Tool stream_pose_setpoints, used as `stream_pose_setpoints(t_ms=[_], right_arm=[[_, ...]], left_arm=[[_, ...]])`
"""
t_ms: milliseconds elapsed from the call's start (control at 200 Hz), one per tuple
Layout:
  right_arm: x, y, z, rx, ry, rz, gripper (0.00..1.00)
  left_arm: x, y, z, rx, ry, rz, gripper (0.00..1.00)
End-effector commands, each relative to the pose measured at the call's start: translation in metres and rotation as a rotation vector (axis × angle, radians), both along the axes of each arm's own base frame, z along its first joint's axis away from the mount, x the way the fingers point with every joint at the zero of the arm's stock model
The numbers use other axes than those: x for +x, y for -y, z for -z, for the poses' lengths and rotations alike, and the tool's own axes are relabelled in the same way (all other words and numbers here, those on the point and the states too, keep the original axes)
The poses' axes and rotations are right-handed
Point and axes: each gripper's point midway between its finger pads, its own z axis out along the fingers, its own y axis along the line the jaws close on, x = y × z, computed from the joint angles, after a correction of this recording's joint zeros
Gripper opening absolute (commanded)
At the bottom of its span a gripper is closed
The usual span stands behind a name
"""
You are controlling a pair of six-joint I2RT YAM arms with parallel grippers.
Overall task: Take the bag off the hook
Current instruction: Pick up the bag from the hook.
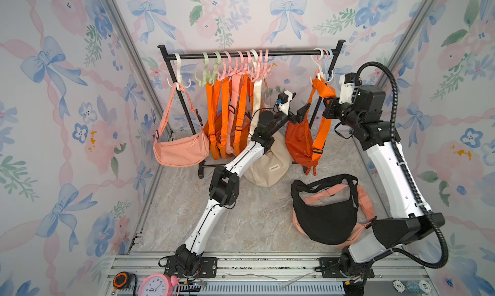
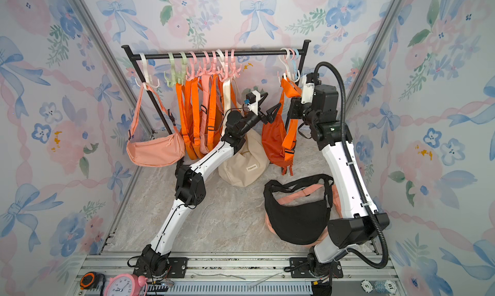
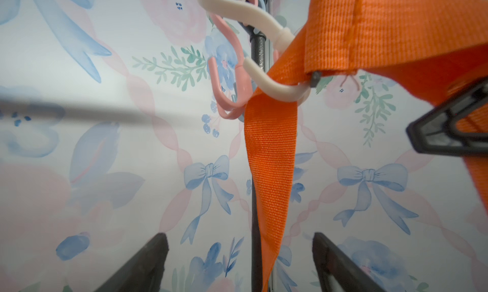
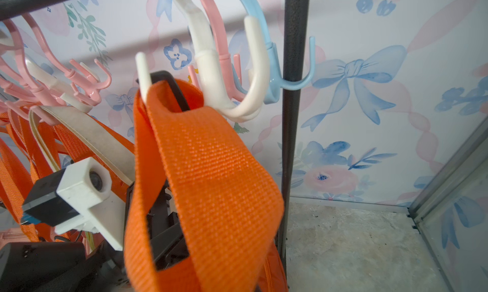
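Task bag: I see the orange bag (image 1: 298, 139) hanging at the right end of the black rail (image 1: 241, 53), between my two arms; it is still on its hook.
Strap: its orange strap (image 4: 211, 158) is looped over a prong of the white hook (image 4: 208, 66); in the left wrist view the webbing crosses the curved prong and one length drops straight down.
Right pincer: my right pincer (image 4: 163, 83) is closed, up beside the hook's prong; the strap's fold drapes over its black fingers and hides most of them; I cannot tell whether any webbing is nipped between them.
Left pincer: my left pincer (image 3: 239, 236) stands wide, aimed up at the hook from below; the hanging length of strap falls between its two fingers (image 3: 148, 264); I see no contact with either.
Hook neighbours: a pink hook (image 4: 221, 47) and a pale blue hook (image 4: 274, 74) hang just beside the white one, by the upright post (image 4: 293, 119).
Rest of rail: a peach bag (image 1: 182, 150) hangs at the far left; a bunch of orange bags (image 1: 222, 120) hangs mid-rail; a cream bag (image 1: 267, 166) sits low behind my left arm.
Floor: a black bag (image 1: 326, 217) lies on a second peach bag (image 1: 364, 201) on the marbled floor (image 1: 241, 214), near my right arm's base.
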Motion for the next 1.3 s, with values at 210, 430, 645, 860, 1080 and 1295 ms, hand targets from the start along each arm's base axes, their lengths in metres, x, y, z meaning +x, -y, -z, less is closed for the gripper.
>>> stream_pose_setpoints(t_ms=[210,430,645,860,1080,1295], right_arm=[[-0.030,-0.019,-0.041,0.148,0.090,-0.129,0.00],[-0.044,-0.017,-0.043,0.170,0.110,-0.137,0.00],[-0.051,-0.009,-0.038,0.200,0.113,-0.128,0.00],[-0.044,0.002,-0.031,0.209,0.088,-0.114,0.00],[-0.025,0.010,-0.033,0.227,0.082,-0.101,0.00],[0.001,0.015,-0.056,0.254,0.105,-0.100,0.00]], left_arm=[[-0.005,0.035,0.034,-0.010,-0.009,0.002,0.83],[-0.002,0.037,0.037,-0.073,-0.037,-0.049,0.58],[-0.010,0.038,0.025,-0.101,-0.023,-0.048,0.08],[-0.009,0.030,0.008,-0.116,-0.033,-0.079,0.00],[-0.007,0.007,-0.030,-0.073,-0.037,-0.139,0.00],[-0.006,-0.047,-0.080,-0.099,-0.040,-0.248,0.00]])
